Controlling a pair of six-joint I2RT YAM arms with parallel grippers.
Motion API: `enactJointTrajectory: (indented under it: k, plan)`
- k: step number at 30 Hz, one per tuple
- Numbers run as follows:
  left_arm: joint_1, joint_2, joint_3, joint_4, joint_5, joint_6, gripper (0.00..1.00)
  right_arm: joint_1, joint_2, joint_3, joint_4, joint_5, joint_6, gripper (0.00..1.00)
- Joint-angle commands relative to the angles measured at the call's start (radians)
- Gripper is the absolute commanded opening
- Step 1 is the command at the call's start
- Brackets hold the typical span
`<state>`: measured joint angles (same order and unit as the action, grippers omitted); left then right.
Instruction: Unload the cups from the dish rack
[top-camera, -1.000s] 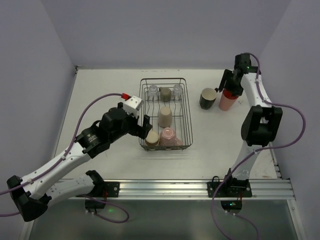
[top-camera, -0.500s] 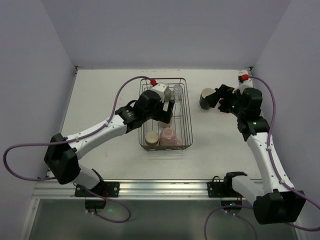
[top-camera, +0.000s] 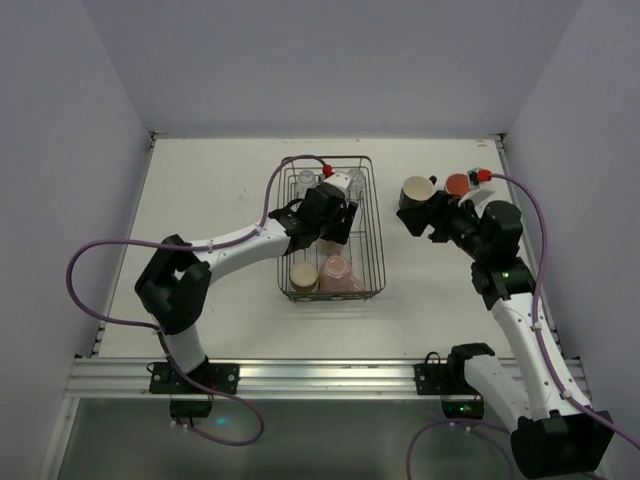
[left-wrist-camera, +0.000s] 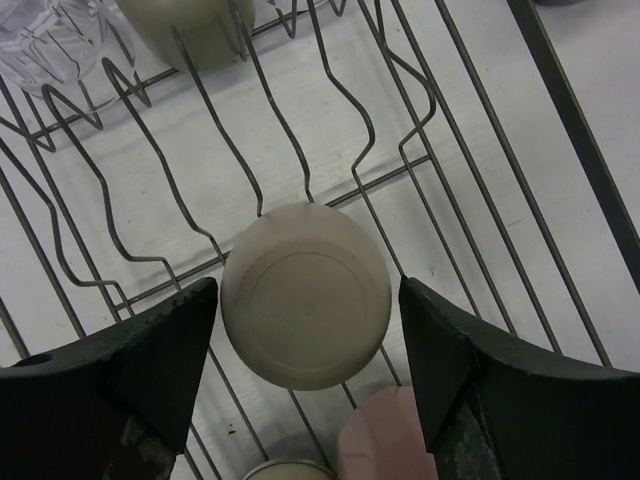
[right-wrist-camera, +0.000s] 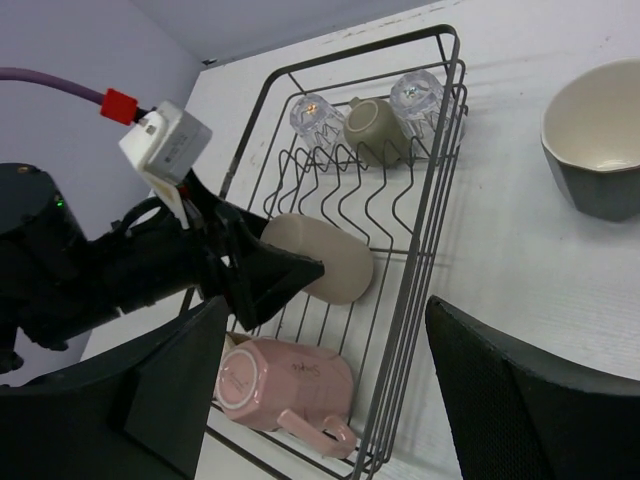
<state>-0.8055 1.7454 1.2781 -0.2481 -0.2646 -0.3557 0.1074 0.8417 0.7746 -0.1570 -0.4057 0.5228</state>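
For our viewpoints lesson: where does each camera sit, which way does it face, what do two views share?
Top external: above and behind the robot, looking down on the white table; both arms show.
Left wrist: above the black wire dish rack, looking straight down at an upturned beige cup; open left gripper flanks it.
Right wrist: right of the rack, facing it; open right gripper frames the bottom.
Shared: both wrists see that cup.

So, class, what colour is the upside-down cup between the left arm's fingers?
The upside-down cup is beige, clearest in the left wrist view.
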Motion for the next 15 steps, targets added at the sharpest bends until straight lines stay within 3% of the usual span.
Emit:
enactJointTrajectory:
  k: [1,5,6,9,15]
  plan:
    - [-0.001,0.045,0.058,0.076,-0.042,0.017,0.75,0.008,-0.015,-0.020,0.068,-0.047,0.025,0.82]
    - [-0.001,0.060,0.056,0.099,-0.070,0.027,0.58,0.011,-0.020,-0.024,0.085,-0.088,0.039,0.81]
    - [0.000,0.054,0.050,0.104,-0.077,0.029,0.48,0.012,-0.020,-0.031,0.091,-0.103,0.046,0.80]
    - [0.000,0.008,0.026,0.119,-0.087,0.029,0.32,0.020,-0.021,-0.041,0.126,-0.139,0.081,0.80]
    - [0.000,-0.211,-0.075,0.162,-0.101,0.011,0.20,0.046,-0.035,-0.072,0.249,-0.186,0.172,0.79]
